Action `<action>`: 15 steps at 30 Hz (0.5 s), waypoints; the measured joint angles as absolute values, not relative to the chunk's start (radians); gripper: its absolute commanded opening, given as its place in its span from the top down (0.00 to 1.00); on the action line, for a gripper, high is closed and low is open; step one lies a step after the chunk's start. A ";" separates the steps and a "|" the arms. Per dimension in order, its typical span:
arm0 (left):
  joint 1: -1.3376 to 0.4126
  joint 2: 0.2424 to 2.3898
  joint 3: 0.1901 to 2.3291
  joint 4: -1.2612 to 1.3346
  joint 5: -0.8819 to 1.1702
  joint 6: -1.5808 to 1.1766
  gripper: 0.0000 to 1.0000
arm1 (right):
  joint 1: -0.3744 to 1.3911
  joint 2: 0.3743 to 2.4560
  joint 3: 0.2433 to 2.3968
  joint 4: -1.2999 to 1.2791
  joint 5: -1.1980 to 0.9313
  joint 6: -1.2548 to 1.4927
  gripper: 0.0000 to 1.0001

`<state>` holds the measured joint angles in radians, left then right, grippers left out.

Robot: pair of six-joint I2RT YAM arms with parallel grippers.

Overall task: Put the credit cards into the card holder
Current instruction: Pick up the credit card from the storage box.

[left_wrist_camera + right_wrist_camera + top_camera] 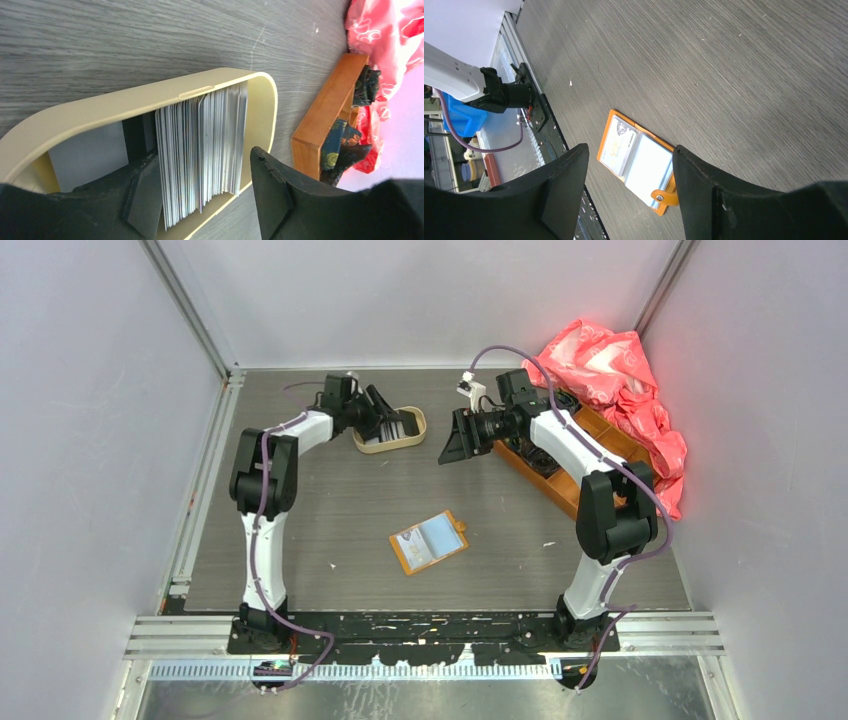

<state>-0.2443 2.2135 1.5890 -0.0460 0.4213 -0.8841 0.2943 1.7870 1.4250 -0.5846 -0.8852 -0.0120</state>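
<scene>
left gripper is held spread, credit cards in the tray flanked by its fingers. right gripper is held open and empty, card holder seen beyond its fingertips.

A lab enclosure: white panel walls, aluminium rails.

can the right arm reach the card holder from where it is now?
Probably yes. The card holder lies open on bare table, apart from everything else, and the right pincer hangs open and empty above the table with nothing between them. The left pincer is away at the tray.
</scene>
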 measured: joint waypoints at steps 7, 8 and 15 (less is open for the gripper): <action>-0.267 2.269 1.653 -0.080 0.429 -0.881 0.38 | 0.294 1.787 1.425 -0.585 -0.891 -0.012 0.33; -0.270 2.272 1.656 -0.080 0.431 -0.882 0.39 | 0.294 1.787 1.425 -0.585 -0.892 -0.012 0.33; -0.273 2.278 1.660 -0.080 0.444 -0.891 0.43 | 0.292 1.787 1.425 -0.592 -0.897 -0.012 0.33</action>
<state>-0.2733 2.2784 1.6596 -0.0795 0.4438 -0.8909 0.2924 1.7870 1.4250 -0.5919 -0.8970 -0.0124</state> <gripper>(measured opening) 0.582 0.675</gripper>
